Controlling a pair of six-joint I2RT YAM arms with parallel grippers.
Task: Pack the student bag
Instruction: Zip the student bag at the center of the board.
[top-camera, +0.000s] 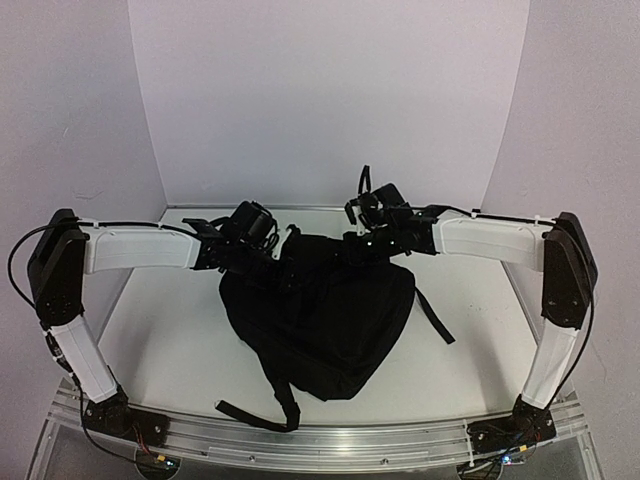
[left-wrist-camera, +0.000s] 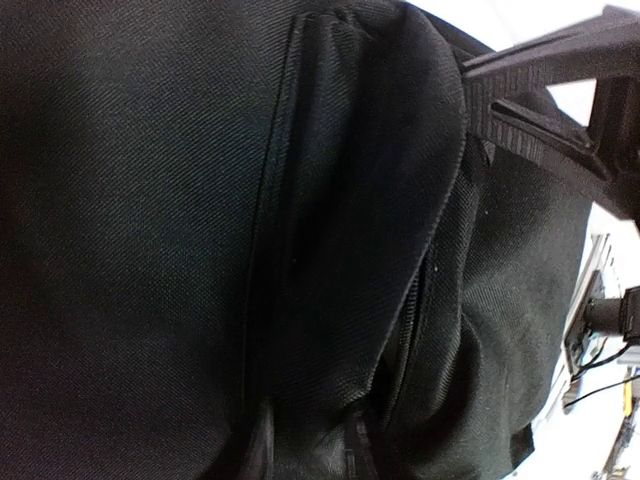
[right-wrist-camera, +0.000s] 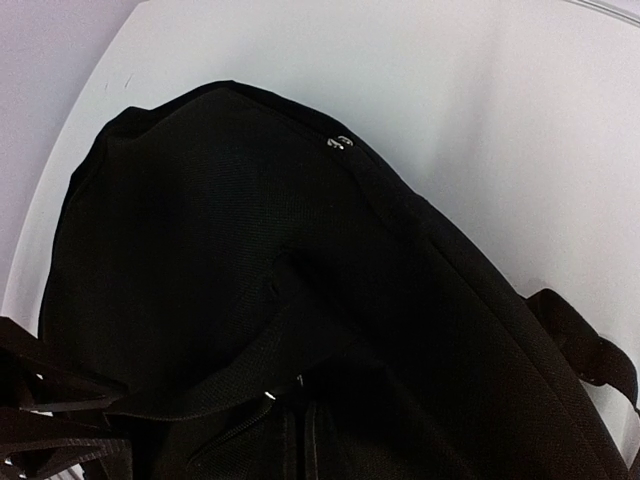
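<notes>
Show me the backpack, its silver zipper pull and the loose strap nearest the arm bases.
backpack (top-camera: 335, 315): top view, middle of its body.
zipper pull (right-wrist-camera: 338, 142): right wrist view, the silver metal.
strap (top-camera: 252, 413): top view, its near end.

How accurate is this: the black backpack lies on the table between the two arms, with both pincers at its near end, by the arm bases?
Not quite: the left pincer and right pincer are at the far end of the student bag, not the near end. The top external view shows it; the rest holds.
</notes>
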